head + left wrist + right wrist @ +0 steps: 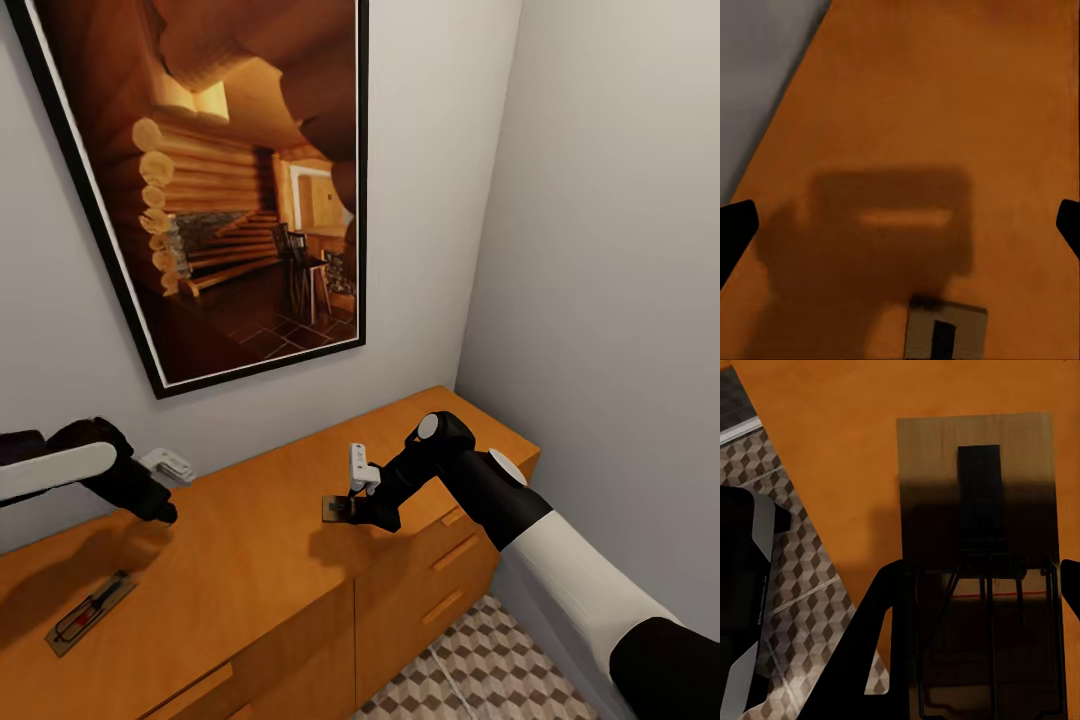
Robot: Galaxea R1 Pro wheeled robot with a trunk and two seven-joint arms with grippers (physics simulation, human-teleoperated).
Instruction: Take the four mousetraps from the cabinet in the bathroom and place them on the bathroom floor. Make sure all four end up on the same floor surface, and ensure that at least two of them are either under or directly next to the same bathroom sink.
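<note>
Patterned bathroom floor (pixel 480 665) tiles show below the wooden cabinet (pixel 270 560). On its top, one mousetrap (pixel 90 612) lies near the front edge; farther back the right gripper (pixel 352 512), arm bent down, has its jaws apart astride a second mousetrap (pixel 975 555). The left gripper (pixel 165 512) hovers, jaws apart. Behind hangs an unlabelled log-cabin picture (pixel 220 180).

The flat brown wooden mousetrap (pixel 945 332) lies wholly inside the picture — another slab (pixel 340 508) sits half-hidden under the black right gripper (pixel 368 512), jaws unreadable.
</note>
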